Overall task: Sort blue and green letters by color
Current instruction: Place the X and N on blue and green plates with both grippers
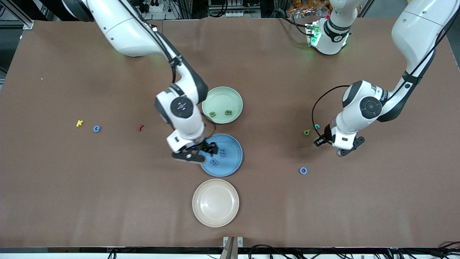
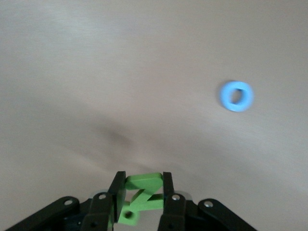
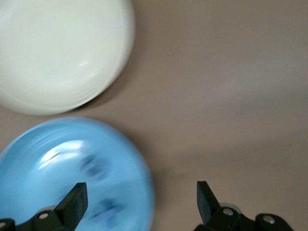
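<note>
From the front view, three plates sit in a column near the middle of the brown worktop (image 1: 251, 64): a green plate (image 1: 235, 99) farthest from the camera, a blue plate (image 1: 233, 158) nearer, and a cream plate (image 1: 215, 202) closest to the camera-side edge. Two green letters (image 1: 220, 113) lie in the green plate, and three blue letters (image 1: 219, 157) lie in the blue plate. The right gripper (image 1: 208, 150) hangs over the blue plate's rim on the right arm's side. The left gripper (image 1: 332, 144) hovers low over bare worktop toward the left arm's end, just beside a green piece (image 1: 307, 132) and a teal piece (image 1: 316, 126) that lie together. A blue ring (image 1: 303, 170) lies nearer the camera than those two. Toward the right arm's end lie a yellow K (image 1: 79, 123), a blue C (image 1: 96, 128) just beside it, and a small dark red piece (image 1: 141, 127).

In the left wrist view, the left gripper's fingers (image 2: 117, 197) are clamped on a lime green letter (image 2: 142, 190), held above the worktop; the blue ring (image 2: 237, 96) lies apart on the surface.

In the right wrist view, the right gripper's fingers (image 3: 72, 204) stand wide apart with nothing between them, above the blue plate (image 3: 43, 144) where two blurred blue letters (image 3: 94, 168) show, with the cream plate (image 3: 62, 53) just beside it
</note>
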You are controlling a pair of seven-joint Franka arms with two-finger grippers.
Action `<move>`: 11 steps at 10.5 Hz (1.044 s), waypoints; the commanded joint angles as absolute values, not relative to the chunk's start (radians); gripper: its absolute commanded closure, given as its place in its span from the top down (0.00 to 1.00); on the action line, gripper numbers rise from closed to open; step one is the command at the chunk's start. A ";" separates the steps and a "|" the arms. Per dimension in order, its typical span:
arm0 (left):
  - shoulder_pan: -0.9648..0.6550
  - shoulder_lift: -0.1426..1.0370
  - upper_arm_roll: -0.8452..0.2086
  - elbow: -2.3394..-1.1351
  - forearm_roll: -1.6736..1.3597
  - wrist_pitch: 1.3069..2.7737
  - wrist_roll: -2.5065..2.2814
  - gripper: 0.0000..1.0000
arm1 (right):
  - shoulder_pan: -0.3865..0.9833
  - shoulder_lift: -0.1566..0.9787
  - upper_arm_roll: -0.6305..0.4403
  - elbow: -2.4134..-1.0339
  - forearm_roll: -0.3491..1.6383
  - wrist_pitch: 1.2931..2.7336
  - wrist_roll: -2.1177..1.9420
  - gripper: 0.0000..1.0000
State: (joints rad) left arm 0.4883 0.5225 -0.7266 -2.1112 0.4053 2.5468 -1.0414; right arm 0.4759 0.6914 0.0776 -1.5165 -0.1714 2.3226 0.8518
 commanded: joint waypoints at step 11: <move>-0.379 0.567 -0.565 -1.919 0.437 2.534 -1.511 0.00 | -0.224 0.298 0.118 -2.115 -0.350 2.416 0.135 1.00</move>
State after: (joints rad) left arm -0.1845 0.5360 -0.7011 -1.9771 0.4062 2.5448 -1.4330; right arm -0.1659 0.4181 0.0913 -1.9477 -0.3362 2.3577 0.1815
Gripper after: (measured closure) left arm 0.652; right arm 0.000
